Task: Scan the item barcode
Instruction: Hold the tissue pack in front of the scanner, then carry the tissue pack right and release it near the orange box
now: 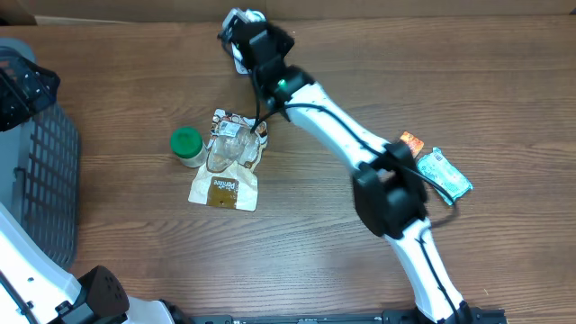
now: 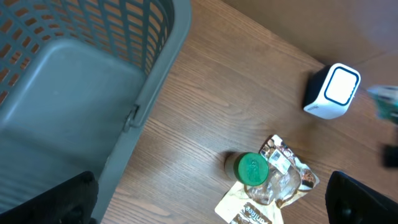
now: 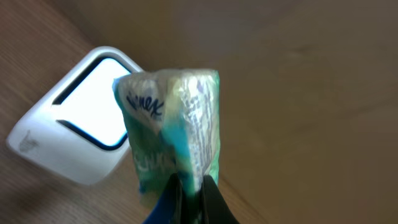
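the right gripper (image 3: pixel 189 194) is clenched on a kleenex tissue pack (image 3: pixel 171 118), upright just before the white scanner (image 3: pixel 74 130) at the surface's (image 1: pixel 270 270) far edge. the left gripper (image 2: pixel 211 199) hangs released over the grey basket (image 2: pixel 68 81).

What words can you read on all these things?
"Kleenex": on the tissue pack held in the right gripper.
Brown pouch: its label is too blurred to read.
White scanner: a tiny grey mark, too small to read.
Teal packet on the table: print too small to read.
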You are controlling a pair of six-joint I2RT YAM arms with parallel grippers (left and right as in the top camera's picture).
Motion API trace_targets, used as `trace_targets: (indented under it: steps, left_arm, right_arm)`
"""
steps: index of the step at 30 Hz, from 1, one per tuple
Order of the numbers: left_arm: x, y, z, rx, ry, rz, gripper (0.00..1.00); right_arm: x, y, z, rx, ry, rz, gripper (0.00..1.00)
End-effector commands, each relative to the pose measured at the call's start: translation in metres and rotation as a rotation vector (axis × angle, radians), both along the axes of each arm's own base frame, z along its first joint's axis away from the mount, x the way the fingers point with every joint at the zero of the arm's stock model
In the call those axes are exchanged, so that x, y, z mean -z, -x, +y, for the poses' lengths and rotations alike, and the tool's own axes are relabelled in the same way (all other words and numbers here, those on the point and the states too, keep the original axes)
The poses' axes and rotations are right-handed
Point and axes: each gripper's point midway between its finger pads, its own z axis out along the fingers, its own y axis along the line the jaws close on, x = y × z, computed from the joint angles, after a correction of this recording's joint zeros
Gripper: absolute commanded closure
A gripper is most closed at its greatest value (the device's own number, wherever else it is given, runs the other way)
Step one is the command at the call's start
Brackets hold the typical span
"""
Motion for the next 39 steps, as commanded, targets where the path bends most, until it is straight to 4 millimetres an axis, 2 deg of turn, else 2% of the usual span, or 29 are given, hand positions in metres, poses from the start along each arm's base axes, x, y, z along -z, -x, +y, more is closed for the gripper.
trace_targets:
  steps: [1,3,6,7,11,12,16,18,21,23,26,28,29,32,34,36,39]
  left_arm:
    - [-0.008,0.001,-0.002,0.022,-0.022,-0.021,0.0]
    - [-0.008,0.001,-0.002,0.022,-0.022,-0.021,0.01]
    - [-0.008,0.001,-0.002,0.022,-0.022,-0.021,0.01]
    - [-0.008,0.001,-0.002,0.022,-0.022,-0.021,0.01]
    - [-0.008,0.001,-0.002,0.022,-0.022,-0.021,0.01]
    - [-0.008,0.001,-0.002,0.022,-0.022,-0.021,0.01]
    - [-0.008,0.001,-0.002,0.022,-0.022,-0.021,0.01]
    - [-0.008,0.001,-0.002,0.022,-0.022,-0.021,0.01]
    - [-0.008,0.001,-0.002,0.022,-0.022,-0.021,0.0]
    - [-0.008,0.001,-0.002,0.022,-0.022,-0.021,0.01]
    - [-0.008,0.001,-0.002,0.022,-0.022,-0.021,0.0]
    - [-0.008,0.001,-0.002,0.022,-0.022,-0.021,0.01]
    - [-0.008,0.001,-0.002,0.022,-0.022,-0.021,0.0]
    - [-0.008,0.001,-0.002,0.022,-0.022,-0.021,0.0]
    - [-0.008,0.001,-0.002,0.022,-0.022,-0.021,0.0]
    - [-0.008,0.001,-0.002,0.022,-0.022,-0.021,0.0]
    - [-0.008,0.001,-0.002,0.022,-0.022,-0.021,0.0]
  right_arm:
    - [-0.104,0.033,-0.014,0.056,-0.335,-0.037,0.96]
    - [-0.105,0.054,-0.018,0.05,-0.407,0.07,0.96]
    - [-0.097,0.091,-0.033,0.098,-0.536,0.276,0.96]
    - [-0.085,0.111,-0.047,0.164,-0.602,0.411,0.96]
    - [-0.049,0.148,-0.087,0.338,-0.64,0.675,0.96]
    - [-0.033,0.157,-0.107,0.412,-0.619,0.75,0.96]
    - [0.005,0.172,-0.164,0.591,-0.546,0.857,0.96]
    - [0.039,0.182,-0.201,0.711,-0.519,0.932,0.96]
    - [0.07,0.189,-0.233,0.813,-0.525,0.983,0.96]
    - [0.101,0.2,-0.27,0.938,-0.573,1.029,0.96]
    - [0.117,0.211,-0.298,1.02,-0.589,1.056,0.96]
    - [0.122,0.218,-0.311,1.062,-0.6,1.069,0.96]
    - [0.122,0.22,-0.318,1.082,-0.605,1.076,0.93]
    - [0.12,0.225,-0.319,1.093,-0.636,1.107,0.54]
    - [0.116,0.23,-0.319,1.102,-0.645,1.134,0.44]
    - [0.107,0.233,-0.322,1.113,-0.64,1.147,0.39]
    - [0.087,0.234,-0.32,1.111,-0.66,1.162,0.38]
